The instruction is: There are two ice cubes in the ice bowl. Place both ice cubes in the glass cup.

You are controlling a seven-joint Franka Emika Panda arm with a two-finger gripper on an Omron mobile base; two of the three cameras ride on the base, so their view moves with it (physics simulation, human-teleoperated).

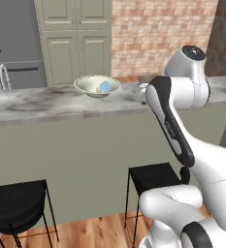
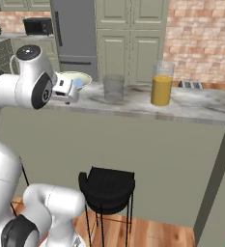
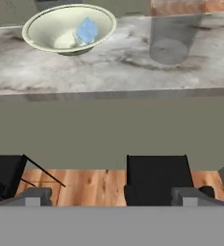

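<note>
Two black stools nearest, below the counter. Gripper spread wide, holding nothing, short of the counter edge, arm raised and bent. On the marble counter: one glass cup, one ice bowl with one visible ice cube. One orange-liquid glass farther right.

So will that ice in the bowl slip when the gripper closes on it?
Probably: the ice looks smooth, glossy and small, so likely slick and light. It rests on the bowl's sloped inner wall, so a nudge may slide it toward the middle.
</note>
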